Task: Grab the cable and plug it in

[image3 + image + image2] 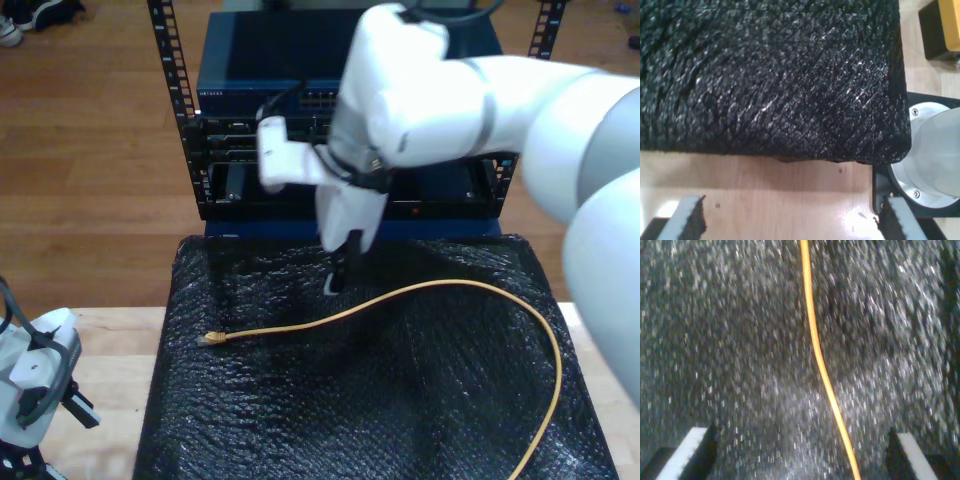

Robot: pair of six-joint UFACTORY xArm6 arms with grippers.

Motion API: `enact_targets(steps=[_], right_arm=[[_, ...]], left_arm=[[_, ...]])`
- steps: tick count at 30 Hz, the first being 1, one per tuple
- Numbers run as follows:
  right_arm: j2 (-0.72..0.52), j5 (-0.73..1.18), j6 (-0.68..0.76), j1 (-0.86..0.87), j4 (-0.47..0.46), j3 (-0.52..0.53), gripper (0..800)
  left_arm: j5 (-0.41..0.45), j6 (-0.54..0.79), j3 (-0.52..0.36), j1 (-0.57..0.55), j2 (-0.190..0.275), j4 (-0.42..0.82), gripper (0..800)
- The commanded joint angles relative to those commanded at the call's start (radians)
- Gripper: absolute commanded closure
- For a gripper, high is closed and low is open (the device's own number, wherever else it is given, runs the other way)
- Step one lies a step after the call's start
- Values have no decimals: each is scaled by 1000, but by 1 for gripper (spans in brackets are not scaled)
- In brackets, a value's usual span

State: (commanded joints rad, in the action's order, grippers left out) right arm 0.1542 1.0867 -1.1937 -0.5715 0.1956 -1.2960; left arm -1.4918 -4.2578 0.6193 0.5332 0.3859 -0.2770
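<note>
Spread wide, my second hand (800,455) hangs over the black textured mat (730,350), and its own wrist view shows the yellow-orange cable (815,347) running between its two pale fingertips (690,450) without touching either. From the exterior view that same hand (340,272) hangs from the large white arm (480,90) that reaches in from the exterior view's right, its tips just above the cable's rising stretch near the middle of the mat (400,400).

That outside camera gives more of the cable's (400,293) path than the wrist view can: the small plug (213,339) lies on the mat toward the exterior view's left, the line runs from it up and across under the hand, then bends round in a broad loop toward the exterior view's lower right. Behind the mat stands a dark rack of network gear (300,150).

My first hand (790,220) is also spread, holding nothing; its wrist view shows its toothed fingertips (687,217) above bare wooden counter (780,195), facing the mat's edge (790,100), with a round grey arm base (935,150) just beside that edge and a yellow and black box (942,27) farther off. At the exterior view's lower left a white and grey gripper (35,385) sits low over the counter (110,350), beside the mat.
</note>
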Motion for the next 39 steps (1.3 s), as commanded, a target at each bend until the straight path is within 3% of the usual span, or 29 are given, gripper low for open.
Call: enact_targets(steps=[16, 27, 39], right_arm=[[192, -26, 319, -172, -187, -120, 8], [327, -26, 379, -221, -247, -227, 32], [428, -25, 376, -241, -279, -324, 204]], left_arm=[[-2, -104, 0, 101, -2, 2, 0], [2, -123, 0, 107, -25, 2, 0], [3, -123, -2, 107, -28, 2, 0]])
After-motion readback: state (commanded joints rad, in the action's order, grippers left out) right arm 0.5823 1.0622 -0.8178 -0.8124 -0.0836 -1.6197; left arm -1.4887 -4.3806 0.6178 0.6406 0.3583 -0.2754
